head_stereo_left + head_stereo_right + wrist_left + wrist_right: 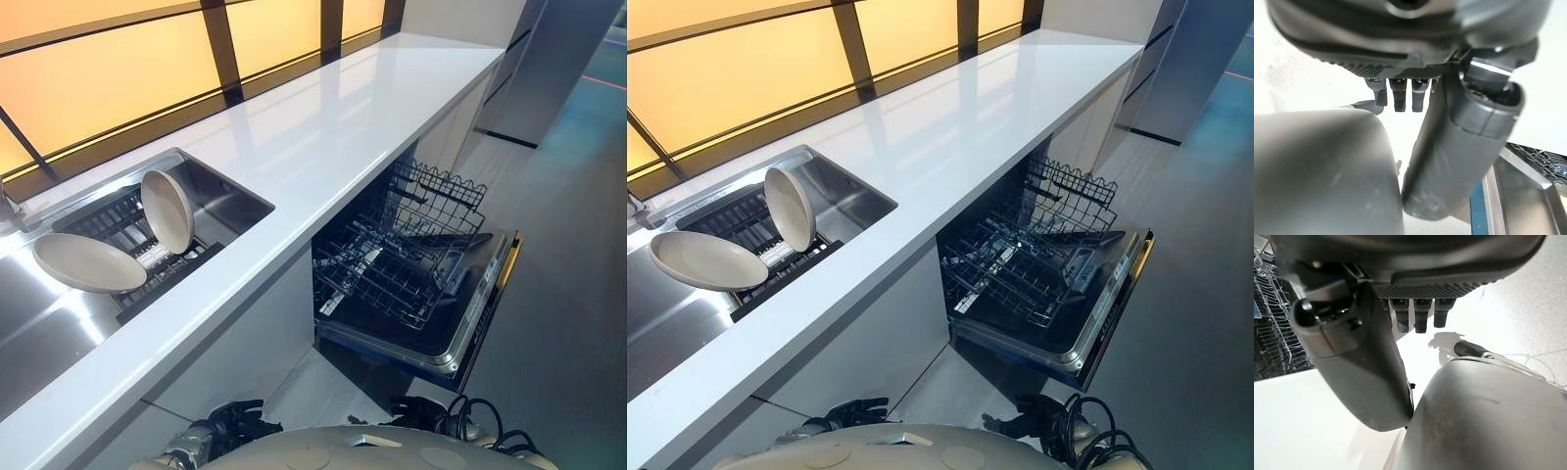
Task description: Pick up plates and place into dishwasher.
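Note:
Two beige plates rest in the black rack (116,217) inside the steel sink (227,199) at the left. One plate (168,209) stands almost upright on its edge. The other plate (88,262) lies tilted, leaning off the rack's near-left side. To the right, under the counter, the dishwasher (460,323) is open with its wire rack (392,264) pulled out over the lowered door. My left hand (235,426) hangs low by the cabinet front, its fingers (1399,93) relaxed and holding nothing. My right hand (1019,423) hangs low in front of the dishwasher door, also open and holding nothing.
A long white countertop (343,127) runs from the sink to the far right, with amber window panels (108,78) behind it. A second wire rack (441,191) sits further back in the dishwasher. Grey floor (568,294) stretches to the right of the door.

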Robot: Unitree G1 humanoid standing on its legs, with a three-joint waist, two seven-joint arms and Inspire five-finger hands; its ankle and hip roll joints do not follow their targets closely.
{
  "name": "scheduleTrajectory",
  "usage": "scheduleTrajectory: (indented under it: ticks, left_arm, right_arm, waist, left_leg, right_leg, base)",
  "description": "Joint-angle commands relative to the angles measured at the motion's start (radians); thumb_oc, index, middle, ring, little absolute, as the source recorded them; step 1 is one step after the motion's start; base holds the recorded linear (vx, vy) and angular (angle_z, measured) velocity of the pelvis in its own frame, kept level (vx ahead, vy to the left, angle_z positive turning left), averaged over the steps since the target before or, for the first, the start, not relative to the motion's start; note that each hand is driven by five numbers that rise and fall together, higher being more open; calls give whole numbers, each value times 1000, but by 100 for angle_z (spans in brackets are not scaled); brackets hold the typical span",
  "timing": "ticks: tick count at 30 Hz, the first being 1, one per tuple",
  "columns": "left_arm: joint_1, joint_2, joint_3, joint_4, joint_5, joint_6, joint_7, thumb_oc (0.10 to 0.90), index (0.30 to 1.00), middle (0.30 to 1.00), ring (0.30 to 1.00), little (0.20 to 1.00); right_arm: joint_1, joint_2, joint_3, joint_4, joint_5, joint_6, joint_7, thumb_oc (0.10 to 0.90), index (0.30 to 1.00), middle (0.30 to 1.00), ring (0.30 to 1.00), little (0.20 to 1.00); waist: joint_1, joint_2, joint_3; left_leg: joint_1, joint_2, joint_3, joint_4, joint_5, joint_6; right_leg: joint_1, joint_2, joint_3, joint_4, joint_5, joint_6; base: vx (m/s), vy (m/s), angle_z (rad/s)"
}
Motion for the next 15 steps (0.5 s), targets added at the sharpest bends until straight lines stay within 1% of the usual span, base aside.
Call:
scheduleTrajectory:
  ticks: [1, 3, 6, 15]
  left_arm:
    - [-32, -14, -2, 39, 38, -13, -11, 800, 900, 900, 900, 900]
    - [-28, -13, -2, 39, 37, -30, -12, 800, 900, 900, 900, 900]
    - [-29, -13, 0, 36, 35, -19, -16, 800, 900, 900, 900, 900]
    - [-26, -14, -3, 39, 37, -13, -9, 800, 900, 900, 900, 900]
  right_arm:
    - [-26, 22, 30, 25, -8, -11, 7, 800, 900, 900, 900, 900]
    - [-27, 21, 32, 26, -11, -12, 9, 800, 900, 900, 900, 900]
    - [-28, 19, 30, 31, -13, -16, 11, 800, 900, 900, 900, 900]
    - [-28, 22, 32, 40, -15, -20, 9, 800, 900, 900, 900, 900]
  waist:
    - [19, -11, 13]
    - [19, -11, 13]
    - [21, -10, 13]
    - [22, -9, 9]
  left_leg:
    - [23, -92, 28, 5, -87, 75]
    - [23, -93, 29, 5, -88, 76]
    - [23, -94, 28, 5, -89, 77]
    - [26, -96, 28, 5, -91, 78]
  right_leg:
    - [-60, 10, 0, -12, 102, 32]
    - [-61, 12, 1, -12, 102, 32]
    - [-61, 10, -2, -12, 102, 33]
    - [-56, 9, -6, -16, 103, 35]
  base:
    - [0, 0, 0]
    - [0, 0, 0]
    - [0, 0, 0]
    - [0, 0, 0]
